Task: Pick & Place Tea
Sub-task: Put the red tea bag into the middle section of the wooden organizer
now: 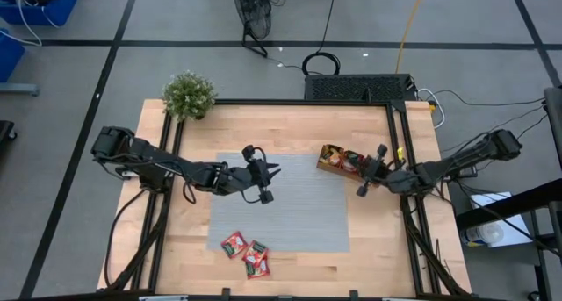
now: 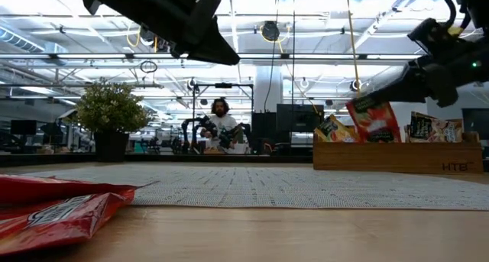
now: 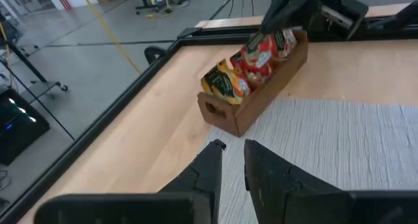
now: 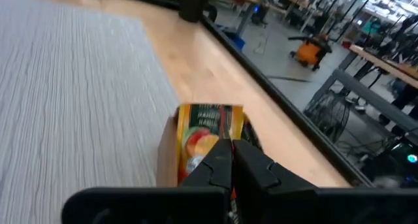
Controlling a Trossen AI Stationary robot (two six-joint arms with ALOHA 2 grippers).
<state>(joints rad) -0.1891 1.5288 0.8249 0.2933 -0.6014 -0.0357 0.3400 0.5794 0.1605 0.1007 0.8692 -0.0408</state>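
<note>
Three red tea sachets (image 1: 233, 244) (image 1: 256, 259) lie flat at the near edge of the grey mat (image 1: 281, 204); the low view shows them close up (image 2: 53, 208). More tea sachets, red (image 3: 256, 54) and orange-yellow (image 4: 208, 129), stand on edge in the brown wooden tray (image 3: 241, 113) at the mat's far right corner. My left gripper (image 1: 274, 172) (image 3: 232, 149) hovers above the mat, pointing at the tray, narrowly open and empty. My right gripper (image 1: 358, 168) (image 4: 228, 149) is shut at the tray's right end, its tips by a red sachet's top. My right gripper's shut fingertips (image 3: 268, 25) come in nearly level from the table's right side and stand at the top edge of a red sachet (image 2: 374, 121) in the tray. I cannot tell whether they touch it.
A potted plant (image 1: 189, 95) stands at the table's far left corner. A black frame rail (image 1: 399, 161) runs along the right edge behind the tray. A person (image 2: 221, 124) sits at a bench far beyond the table. The mat's middle lies bare between the arms.
</note>
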